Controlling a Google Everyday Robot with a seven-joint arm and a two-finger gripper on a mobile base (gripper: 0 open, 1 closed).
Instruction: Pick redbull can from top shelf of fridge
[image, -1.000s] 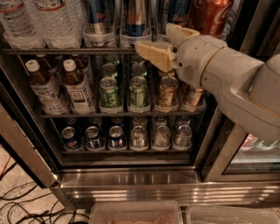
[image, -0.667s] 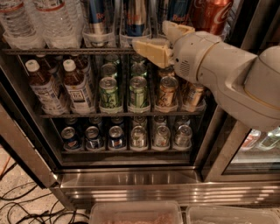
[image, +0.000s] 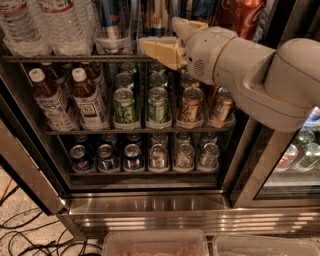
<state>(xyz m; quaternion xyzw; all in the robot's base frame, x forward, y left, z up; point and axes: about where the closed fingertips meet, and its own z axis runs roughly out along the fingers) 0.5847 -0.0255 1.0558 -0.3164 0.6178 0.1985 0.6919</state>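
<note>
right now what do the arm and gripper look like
The arm is a smooth off-white shell in fat rounded segments, with a small patch of vent holes near the wrist. The gripper, up at the top shelf of the fridge, has two blocky cream to pale-yellow fingers. No cables or markings show.

Cream-yellow gripper (image: 160, 37) at upper centre, on off-white arm (image: 240, 65). Blue-and-silver redbull can (image: 158, 15) behind. Red cola can (image: 248, 17) upper right. Green cans (image: 124, 105) mid-frame. Silver-grey fridge (image: 150, 205) base.
</note>
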